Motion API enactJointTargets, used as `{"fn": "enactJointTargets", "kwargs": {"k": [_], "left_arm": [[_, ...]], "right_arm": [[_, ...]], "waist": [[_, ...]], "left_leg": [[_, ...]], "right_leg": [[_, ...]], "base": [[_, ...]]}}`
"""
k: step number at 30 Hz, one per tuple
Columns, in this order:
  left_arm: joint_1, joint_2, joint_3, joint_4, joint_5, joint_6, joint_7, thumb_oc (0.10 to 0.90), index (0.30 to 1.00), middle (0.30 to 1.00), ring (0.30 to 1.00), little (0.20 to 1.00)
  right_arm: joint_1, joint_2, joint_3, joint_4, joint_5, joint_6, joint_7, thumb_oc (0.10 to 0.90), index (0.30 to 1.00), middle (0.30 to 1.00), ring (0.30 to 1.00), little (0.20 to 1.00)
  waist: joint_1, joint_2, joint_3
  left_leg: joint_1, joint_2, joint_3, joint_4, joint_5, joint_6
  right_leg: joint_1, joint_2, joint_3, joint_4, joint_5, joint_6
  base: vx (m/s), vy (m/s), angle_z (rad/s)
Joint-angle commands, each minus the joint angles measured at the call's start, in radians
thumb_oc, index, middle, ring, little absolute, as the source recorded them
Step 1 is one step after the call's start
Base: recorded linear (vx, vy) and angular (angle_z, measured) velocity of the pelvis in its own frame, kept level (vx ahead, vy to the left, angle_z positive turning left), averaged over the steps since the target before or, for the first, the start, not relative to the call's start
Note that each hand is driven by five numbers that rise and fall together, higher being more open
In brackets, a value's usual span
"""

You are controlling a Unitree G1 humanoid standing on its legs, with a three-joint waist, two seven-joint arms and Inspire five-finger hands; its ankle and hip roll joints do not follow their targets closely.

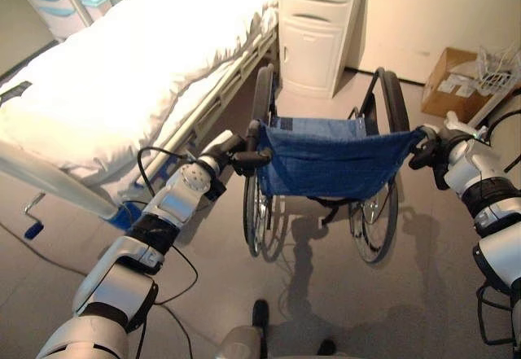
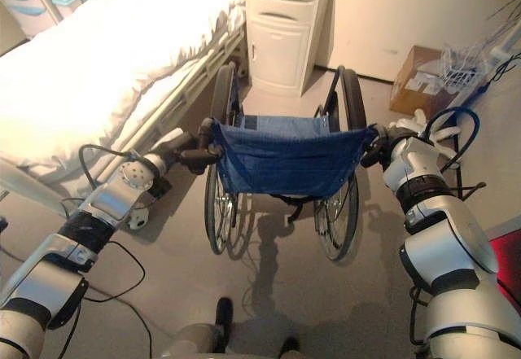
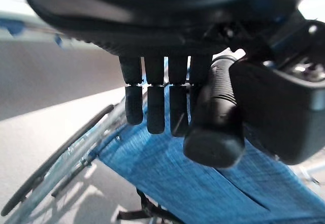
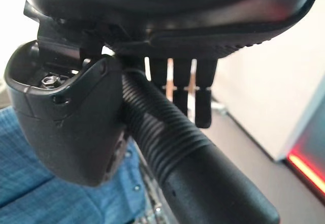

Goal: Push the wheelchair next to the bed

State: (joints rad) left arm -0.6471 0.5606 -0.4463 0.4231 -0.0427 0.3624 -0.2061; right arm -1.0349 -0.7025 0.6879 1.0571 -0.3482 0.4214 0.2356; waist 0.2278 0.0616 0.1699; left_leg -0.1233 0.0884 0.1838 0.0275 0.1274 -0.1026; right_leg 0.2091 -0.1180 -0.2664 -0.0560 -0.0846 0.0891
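Left eye view: wheelchair at centre, blue back facing the camera, its wheels just right of the bed that fills the upper left. It sits near the bed's side but angled, so the push looks unfinished. Left hand on the left push handle, right hand on the right one, both arms stretched forward for pushing. A white cabinet stands at top centre, ahead of the chair.

Right eye view: same layout; cardboard box at upper right, by the wall.

Left wrist view: fingers hang nearly straight beside the grip, thumb on its other side, the hand closed around it.

Right wrist view: ribbed right handle runs between thumb and straight fingers; hand is closed around it.
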Motion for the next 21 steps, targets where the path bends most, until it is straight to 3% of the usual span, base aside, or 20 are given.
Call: {"fn": "enactJointTargets", "kwargs": {"k": [1,4,6,7,9,10,12,13,14,15,16,17,19,20,21], "left_arm": [[0.014,0.025,-0.075,0.058,0.113,0.049,-0.008,0.400,0.300,0.300,0.300,0.300],[0.020,0.032,-0.083,0.078,0.102,0.037,-0.012,0.400,0.300,0.300,0.300,0.300],[0.038,0.015,-0.074,0.103,0.099,0.035,0.010,0.400,0.300,0.300,0.300,0.300],[0.040,0.014,-0.074,0.104,0.097,0.034,0.012,0.400,0.300,0.300,0.300,0.300],[0.051,0.015,-0.060,0.123,0.111,0.011,0.010,0.400,0.300,0.300,0.300,0.300],[0.035,0.012,-0.053,0.156,0.128,-0.009,0.010,0.400,0.300,0.300,0.300,0.300],[0.013,0.005,-0.052,0.186,0.139,-0.020,0.012,0.400,0.300,0.300,0.300,0.300],[-0.018,-0.014,-0.063,0.211,0.143,-0.012,0.024,0.400,0.300,0.300,0.300,0.300],[-0.031,-0.026,-0.070,0.223,0.139,-0.007,0.032,0.400,0.300,0.300,0.300,0.300],[-0.044,-0.035,-0.076,0.231,0.141,0.001,0.027,0.400,0.300,0.300,0.300,0.300],[-0.045,-0.036,-0.076,0.232,0.141,0.002,0.026,0.400,0.300,0.300,0.300,0.300],[-0.060,-0.041,-0.083,0.240,0.147,0.009,0.017,0.400,0.300,0.300,0.300,0.300],[-0.087,-0.055,-0.085,0.270,0.164,0.007,0.007,0.400,0.300,0.300,0.300,0.300],[-0.095,-0.058,-0.086,0.278,0.164,0.004,0.005,0.400,0.300,0.300,0.300,0.300],[-0.112,-0.055,-0.089,0.283,0.158,-0.001,0.001,0.400,0.300,0.300,0.300,0.300]], "right_arm": [[-0.112,0.194,0.167,-0.106,-0.091,-0.331,0.029,0.400,0.300,0.300,0.300,0.300],[-0.115,0.208,0.176,-0.095,-0.081,-0.332,0.042,0.400,0.300,0.300,0.300,0.300],[-0.100,0.222,0.179,-0.106,-0.061,-0.324,0.051,0.400,0.300,0.300,0.300,0.300],[-0.098,0.222,0.177,-0.108,-0.063,-0.324,0.052,0.400,0.300,0.300,0.300,0.300],[-0.089,0.230,0.171,-0.131,-0.054,-0.299,0.040,0.400,0.300,0.300,0.300,0.300],[-0.076,0.248,0.156,-0.120,-0.055,-0.299,0.012,0.400,0.300,0.300,0.300,0.300],[-0.064,0.254,0.145,-0.115,-0.060,-0.303,-0.007,0.400,0.300,0.300,0.300,0.300],[-0.033,0.250,0.134,-0.130,-0.068,-0.302,-0.027,0.400,0.300,0.300,0.300,0.300],[-0.015,0.245,0.129,-0.143,-0.073,-0.299,-0.030,0.400,0.300,0.300,0.300,0.300],[0.004,0.240,0.120,-0.153,-0.084,-0.299,-0.031,0.400,0.300,0.300,0.300,0.300],[0.006,0.239,0.119,-0.154,-0.085,-0.299,-0.032,0.400,0.300,0.300,0.300,0.300],[0.009,0.235,0.113,-0.160,-0.085,-0.297,-0.031,0.400,0.300,0.300,0.300,0.300],[-0.012,0.244,0.096,-0.152,-0.092,-0.294,-0.022,0.400,0.300,0.300,0.300,0.300],[-0.019,0.247,0.091,-0.148,-0.096,-0.294,-0.019,0.400,0.300,0.300,0.300,0.300],[-0.034,0.246,0.090,-0.150,-0.094,-0.285,-0.015,0.400,0.300,0.300,0.300,0.300]], "waist": [[0.037,-0.027,0.111],[0.047,-0.032,0.092],[0.053,-0.051,0.085],[0.054,-0.053,0.083],[0.070,-0.073,0.085],[0.084,-0.091,0.079],[0.087,-0.106,0.074],[0.067,-0.121,0.067],[0.052,-0.126,0.065],[0.036,-0.126,0.064],[0.035,-0.123,0.061],[0.018,-0.117,0.067],[-0.020,-0.075,0.092],[-0.032,-0.071,0.106],[-0.051,-0.067,0.128]], "left_leg": [[-0.103,-0.033,0.043,-0.014,0.174,0.002],[-0.096,-0.043,0.072,-0.002,0.147,0.008],[-0.106,-0.064,0.105,0.070,0.044,0.069],[-0.109,-0.066,0.102,0.075,0.042,0.069],[-0.106,-0.083,0.089,0.096,-0.005,0.105],[-0.102,-0.101,0.095,0.074,-0.022,0.136],[-0.098,-0.119,0.104,0.051,-0.028,0.154],[-0.081,-0.150,0.095,0.031,-0.039,0.176],[-0.069,-0.162,0.084,0.030,-0.047,0.182],[-0.052,-0.167,0.069,0.035,-0.057,0.183],[-0.053,-0.162,0.067,0.036,-0.057,0.182],[-0.024,-0.158,0.050,0.042,-0.070,0.179],[0.057,-0.111,0.003,0.043,-0.091,0.167],[0.088,-0.108,-0.016,0.050,-0.110,0.165],[0.122,-0.105,-0.054,0.073,-0.152,0.168]], "right_leg": [[0.022,0.133,-0.080,0.100,0.001,-0.061],[0.043,0.143,-0.074,0.131,-0.048,-0.069],[0.032,0.134,-0.083,0.183,-0.072,-0.072],[0.031,0.133,-0.082,0.186,-0.074,-0.071],[0.020,0.110,-0.086,0.234,-0.086,-0.052],[0.028,0.095,-0.091,0.316,-0.079,-0.024],[0.030,0.080,-0.097,0.380,-0.039,0.008],[-0.005,0.083,-0.060,0.488,0.079,0.070],[-0.033,0.086,-0.035,0.531,0.137,0.098],[-0.069,0.070,-0.027,0.556,0.189,0.114],[-0.074,0.073,-0.026,0.553,0.198,0.113],[-0.122,0.023,-0.047,0.570,0.205,0.108],[-0.283,-0.073,-0.078,0.589,0.216,0.083],[-0.329,-0.116,-0.075,0.576,0.243,0.082],[-0.402,-0.182,-0.063,0.531,0.312,0.088]], "base": [[0.39,0.062,-0.70],[0.44,0.095,-0.46],[0.39,0.141,-0.03],[0.29,0.117,0.04],[0.24,0.078,-0.04],[0.23,0.090,0.04],[0.18,0.112,0.12],[0.23,0.154,0.17],[0.31,0.161,0.35],[0.20,0.067,0.44],[0.23,0.014,0.56],[0.21,-0.050,0.52],[0.28,-0.132,0.44],[0.30,-0.231,0.24],[0.32,-0.300,0.16]]}}
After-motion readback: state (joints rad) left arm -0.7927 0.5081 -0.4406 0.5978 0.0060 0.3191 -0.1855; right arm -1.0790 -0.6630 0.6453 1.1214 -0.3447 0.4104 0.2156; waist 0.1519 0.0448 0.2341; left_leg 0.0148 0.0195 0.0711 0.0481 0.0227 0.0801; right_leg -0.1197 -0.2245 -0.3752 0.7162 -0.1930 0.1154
